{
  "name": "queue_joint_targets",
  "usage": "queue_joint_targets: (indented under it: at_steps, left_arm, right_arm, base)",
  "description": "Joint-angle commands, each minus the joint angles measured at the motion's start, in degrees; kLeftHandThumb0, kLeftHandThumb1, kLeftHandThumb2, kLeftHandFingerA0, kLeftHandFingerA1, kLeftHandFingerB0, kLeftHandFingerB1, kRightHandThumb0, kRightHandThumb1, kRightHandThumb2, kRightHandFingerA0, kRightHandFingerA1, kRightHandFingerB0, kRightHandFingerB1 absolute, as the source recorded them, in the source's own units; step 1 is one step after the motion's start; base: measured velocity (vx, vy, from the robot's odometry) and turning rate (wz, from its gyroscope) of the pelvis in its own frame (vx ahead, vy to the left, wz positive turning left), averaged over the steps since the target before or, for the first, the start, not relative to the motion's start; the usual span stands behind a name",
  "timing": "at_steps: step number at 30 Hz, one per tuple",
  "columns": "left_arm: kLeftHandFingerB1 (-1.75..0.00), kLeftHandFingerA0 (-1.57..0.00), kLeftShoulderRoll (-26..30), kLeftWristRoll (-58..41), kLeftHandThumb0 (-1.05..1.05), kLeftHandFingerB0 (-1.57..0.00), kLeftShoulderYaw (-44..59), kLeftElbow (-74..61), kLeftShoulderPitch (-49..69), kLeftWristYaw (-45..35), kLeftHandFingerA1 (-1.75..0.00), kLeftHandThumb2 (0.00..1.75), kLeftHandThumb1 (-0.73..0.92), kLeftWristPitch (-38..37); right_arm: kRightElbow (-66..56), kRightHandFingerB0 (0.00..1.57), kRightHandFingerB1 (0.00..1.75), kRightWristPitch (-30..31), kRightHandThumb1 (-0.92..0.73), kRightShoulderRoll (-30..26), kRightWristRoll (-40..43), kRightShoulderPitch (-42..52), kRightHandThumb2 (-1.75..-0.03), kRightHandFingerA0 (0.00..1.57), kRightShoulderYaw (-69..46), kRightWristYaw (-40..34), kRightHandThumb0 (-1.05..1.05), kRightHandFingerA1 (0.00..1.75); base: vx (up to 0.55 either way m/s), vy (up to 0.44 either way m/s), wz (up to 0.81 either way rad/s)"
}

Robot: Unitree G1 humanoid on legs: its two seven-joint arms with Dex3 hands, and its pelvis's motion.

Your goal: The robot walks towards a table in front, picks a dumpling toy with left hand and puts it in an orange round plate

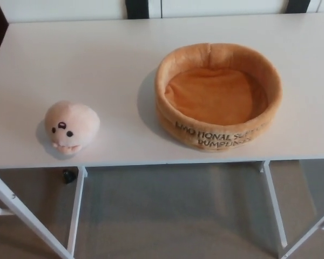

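On the desk (113, 70) ahead, the dumpling toy (71, 127) sits near the front edge toward the robot's left, face turned outward, well apart from the orange round plate (218, 94), which lies empty to its right. Neither hand shows, so whether their fingers are wide or narrow cannot be told. The toy's spot on the left seems to suit a left hand reach, once that hand comes in from its side. The plate's soft raised wall should keep the toy from rolling off when dropped inside.
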Motion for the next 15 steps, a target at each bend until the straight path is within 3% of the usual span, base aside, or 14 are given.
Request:
queue_joint_targets:
  at_steps: [1, 8, 15]
  left_arm:
    - [-0.33, -0.76, 0.50, -0.25, -0.27, -0.36, 0.48, 0.15, 0.58, -0.19, -0.52, 0.57, 0.56, 0.16]
    - [-0.34, -0.68, 0.52, -0.35, -0.32, -0.36, 0.84, 0.06, 0.62, -0.80, -0.47, 0.61, 0.59, 0.28]
    - [-0.33, -0.74, 0.50, -0.49, -0.27, -0.36, 1.06, -0.29, 0.76, -0.42, -0.49, 0.57, 0.57, -0.14]
  right_arm:
    - [0.07, 0.47, 0.40, -0.09, -0.61, -0.57, 0.14, 0.57, -0.58, 0.88, -0.23, 0.48, -0.42, 0.54]
    - [0.14, 0.47, 0.39, 0.08, -0.62, -0.42, 0.30, 0.53, -0.58, 0.86, -0.42, 0.44, -0.42, 0.54]
    - [-0.25, 0.47, 0.40, 0.11, -0.62, -0.48, 0.55, 0.53, -0.58, 0.87, -0.67, 0.99, -0.41, 0.56]
  base:
    - [0.00, 0.000, 0.00]
    - [0.00, 0.000, 0.00]
    - [0.00, 0.000, 0.00]
